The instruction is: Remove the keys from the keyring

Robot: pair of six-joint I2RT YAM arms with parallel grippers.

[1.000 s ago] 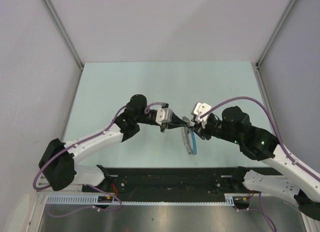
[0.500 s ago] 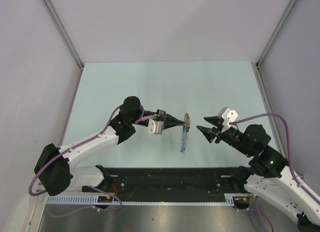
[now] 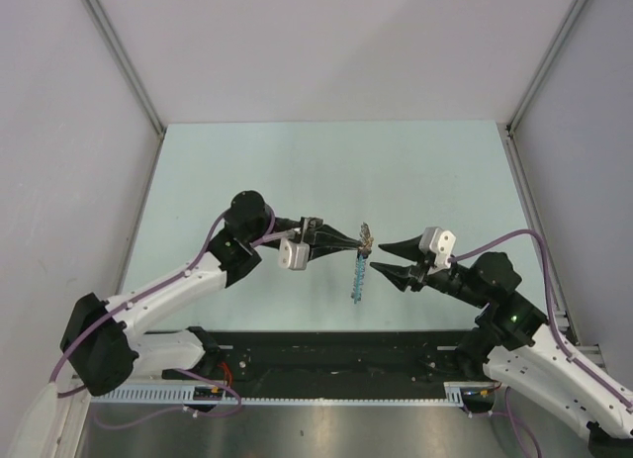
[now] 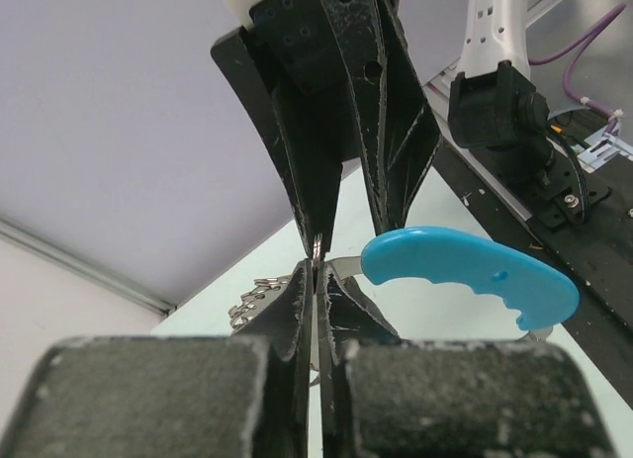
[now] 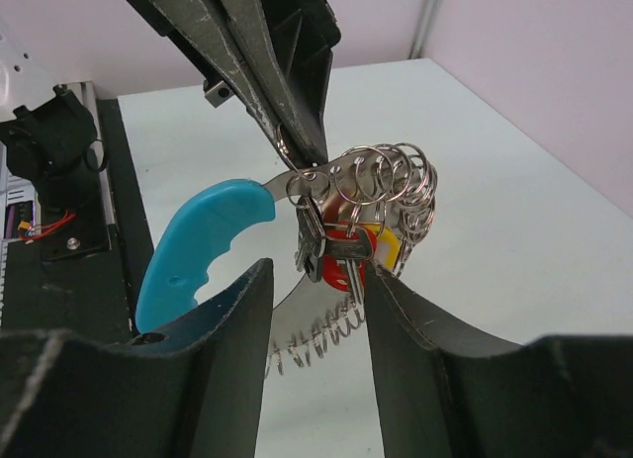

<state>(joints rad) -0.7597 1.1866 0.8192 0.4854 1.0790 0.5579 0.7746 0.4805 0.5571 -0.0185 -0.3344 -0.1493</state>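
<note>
My left gripper (image 3: pixel 356 244) is shut on the thin wire keyring (image 4: pixel 316 248) and holds it up above the table. Several linked rings (image 5: pixel 392 176) and the small cluster of keys (image 5: pixel 341 248), with red and yellow caps, hang from it. The bright blue handle (image 3: pixel 358 278) dangles below; it also shows in the left wrist view (image 4: pixel 465 280) and the right wrist view (image 5: pixel 198 245). My right gripper (image 3: pixel 378 259) is open, just right of the cluster. In its wrist view the keys hang just beyond its spread fingertips (image 5: pixel 247 290), untouched.
A thin coiled wire (image 5: pixel 316 341) hangs under the keys. The pale green table (image 3: pixel 247 171) is walled on three sides, with metal posts at the back corners. The black base rail (image 3: pixel 336 354) runs along the near edge.
My right gripper let go of the bunch, drew back to the right and opened, then came back toward the keys. My left gripper shifted slightly left with the ring; the handle now hangs straight.
</note>
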